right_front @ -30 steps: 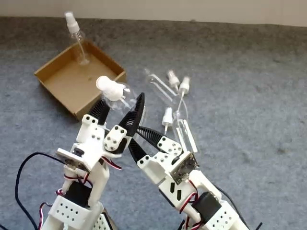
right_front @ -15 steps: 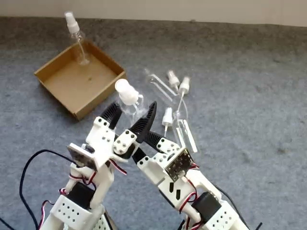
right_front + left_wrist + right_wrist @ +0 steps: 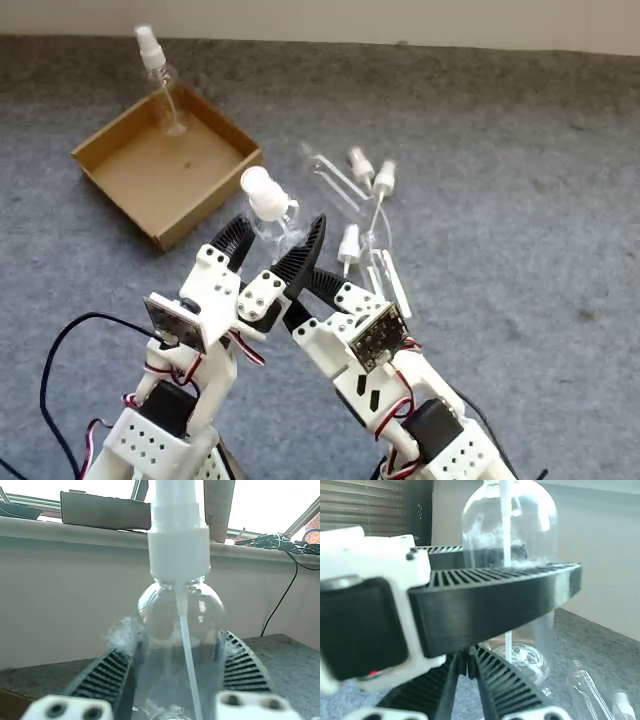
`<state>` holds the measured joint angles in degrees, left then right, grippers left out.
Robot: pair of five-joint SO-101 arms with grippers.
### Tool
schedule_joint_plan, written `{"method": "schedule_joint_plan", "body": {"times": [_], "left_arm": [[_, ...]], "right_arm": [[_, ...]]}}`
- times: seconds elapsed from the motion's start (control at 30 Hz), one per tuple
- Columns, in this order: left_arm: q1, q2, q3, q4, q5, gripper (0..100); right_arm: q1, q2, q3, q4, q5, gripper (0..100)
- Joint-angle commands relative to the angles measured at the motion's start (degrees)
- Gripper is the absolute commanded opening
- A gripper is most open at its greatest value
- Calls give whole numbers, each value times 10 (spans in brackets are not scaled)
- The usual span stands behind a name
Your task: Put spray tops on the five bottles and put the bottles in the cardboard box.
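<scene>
Clearly upright, bottle [image 3: 165, 625] points spray top [image 3: 179, 545] up.

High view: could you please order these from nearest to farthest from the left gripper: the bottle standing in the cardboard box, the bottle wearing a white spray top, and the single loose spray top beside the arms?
1. Capped bottle, clamped in the left gripper.
2. Loose spray top, lying to the gripper's right.
3. Boxed bottle, upright at the far corner of the cardboard box, to the left.
</scene>
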<state>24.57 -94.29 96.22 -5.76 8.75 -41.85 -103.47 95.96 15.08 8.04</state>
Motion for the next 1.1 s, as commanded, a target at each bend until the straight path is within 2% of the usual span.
{"method": "schedule_joint_plan", "body": {"times": [0.0,0.17,0.47,0.7,1.07], "left_arm": [[9,-7,15,4,-3,49],[9,-7,15,4,-3,49],[9,-27,14,51,-3,49],[9,-113,10,164,-3,49],[9,-102,10,166,-3,49]], "right_arm": [[27,-6,76,0,4,12],[27,-6,76,0,4,12],[27,-6,76,0,4,12],[27,-6,76,0,4,12],[27,-6,76,0,4,12]]}}
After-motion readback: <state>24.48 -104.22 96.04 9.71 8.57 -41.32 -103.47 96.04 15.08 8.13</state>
